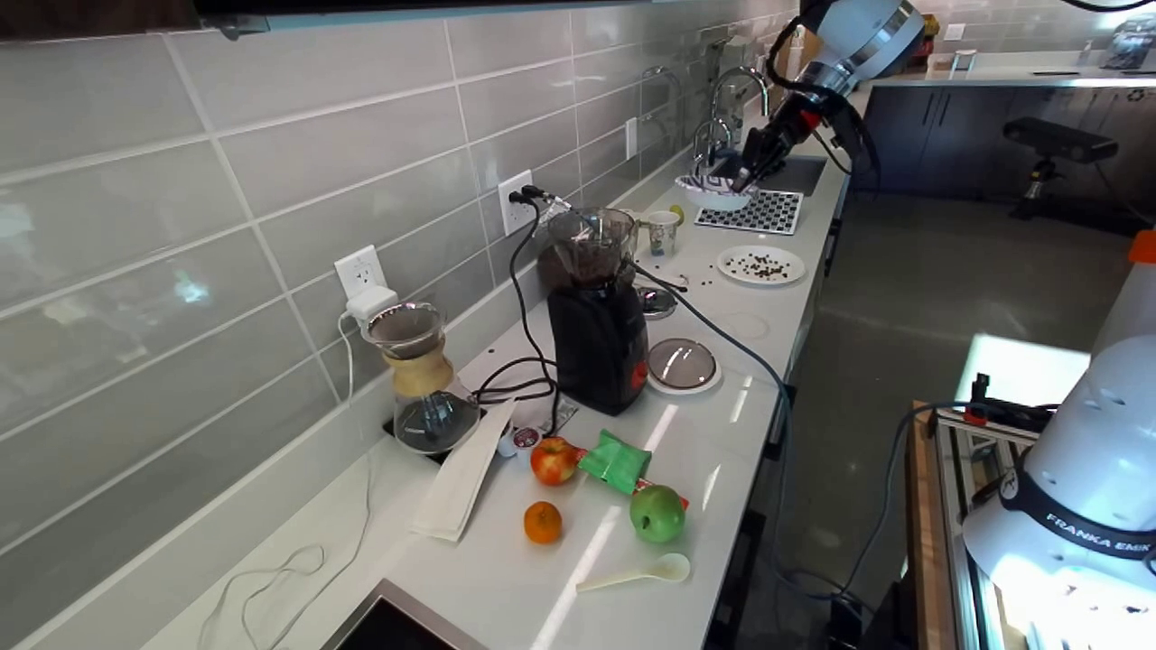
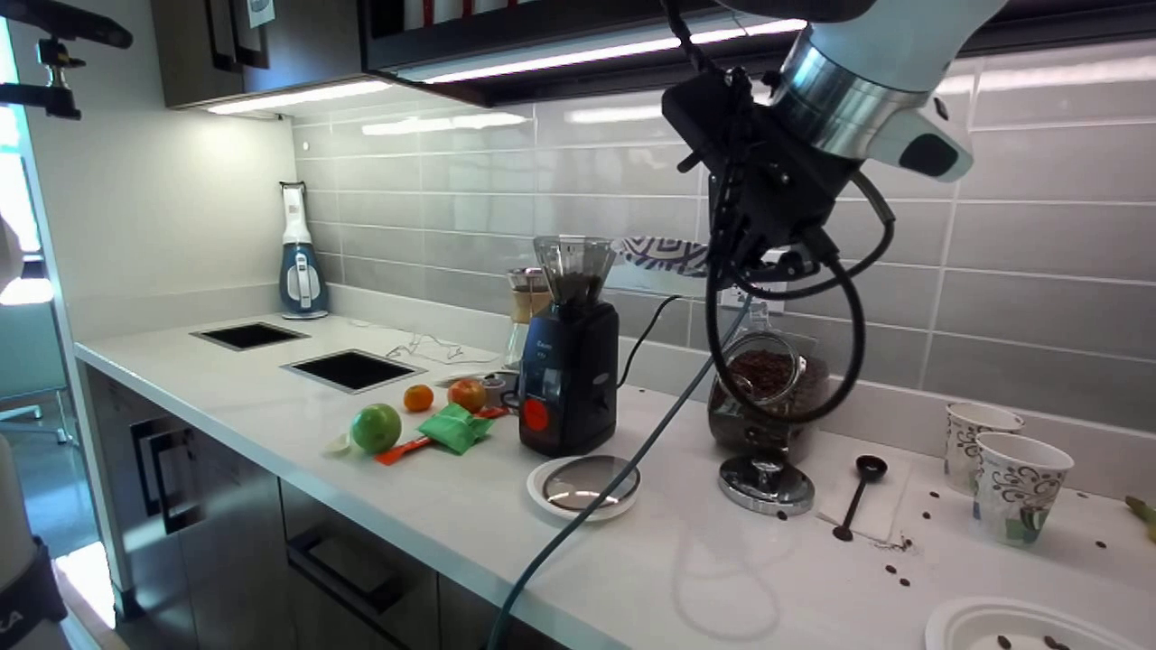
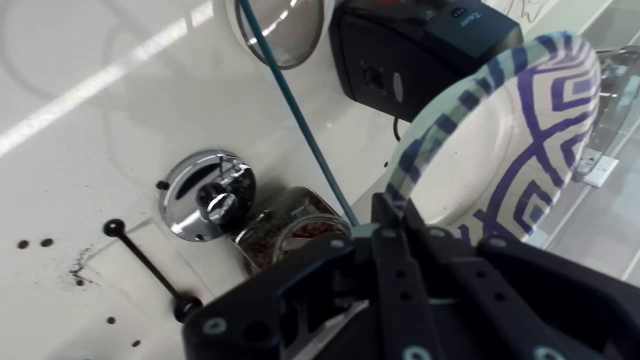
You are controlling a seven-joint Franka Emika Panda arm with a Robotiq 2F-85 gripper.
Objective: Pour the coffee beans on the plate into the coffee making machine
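My gripper (image 3: 392, 210) is shut on the rim of a white plate with blue-purple markings (image 3: 460, 160). This patterned plate is tilted and held in the air, also in both exterior views (image 1: 718, 197) (image 2: 664, 255). A few tiny dark specks show on its inside. The coffee making machine (image 1: 591, 348) (image 2: 569, 379) is black with a red-orange button and a clear hopper of brown contents. In the wrist view the patterned plate partly covers the machine (image 3: 400, 65). The small white plate (image 1: 728, 260) (image 2: 957, 623) rests on the counter with scattered dark coffee beans (image 1: 766, 266) (image 2: 1052, 643).
A bean jar (image 2: 763, 370) and chrome disc (image 2: 768, 487) stand beside the machine. A teal cable (image 2: 623, 469) crosses the counter. A clear lid (image 1: 684, 364), paper cups (image 2: 1020, 487), a black scoop (image 2: 858, 496), a glass carafe (image 1: 438, 420), and a green apple (image 1: 657, 515) are around.
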